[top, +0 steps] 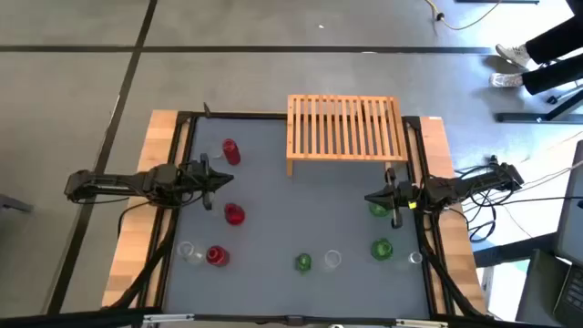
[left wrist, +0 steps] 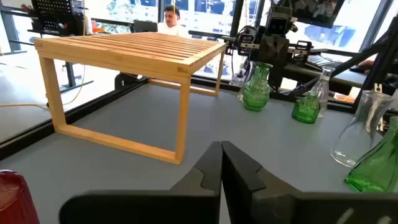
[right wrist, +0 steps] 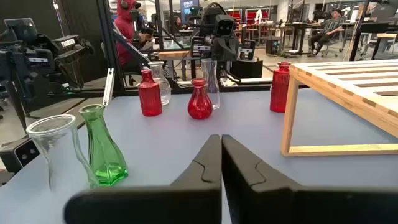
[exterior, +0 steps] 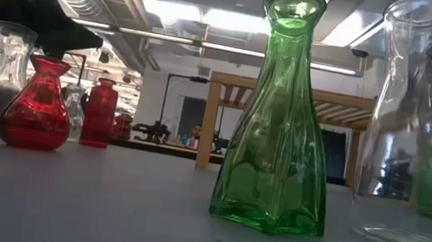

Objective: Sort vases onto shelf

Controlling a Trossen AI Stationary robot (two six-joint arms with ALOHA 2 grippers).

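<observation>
Left hand (top: 221,179) hovers near the surface's (top: 301,214) left edge, fingers pressed together, empty. Right hand (top: 372,198) hovers near the right edge, likewise closed and empty. Shelf (top: 345,128) stands bare at the far edge. Red vases (top: 234,214) left, green vases (top: 381,248) right and front.

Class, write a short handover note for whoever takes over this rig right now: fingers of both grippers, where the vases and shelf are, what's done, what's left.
Left gripper: fingers shut, empty, over the table's left side between the red vases.
Right gripper: fingers shut, empty, at the right side beside a green vase.
Shelf: far edge of the table, nothing on its slats.
Vases: three red at left, three green and several clear ones along the near and right side, all standing on the table.
Done: nothing placed. Left: every vase.
</observation>
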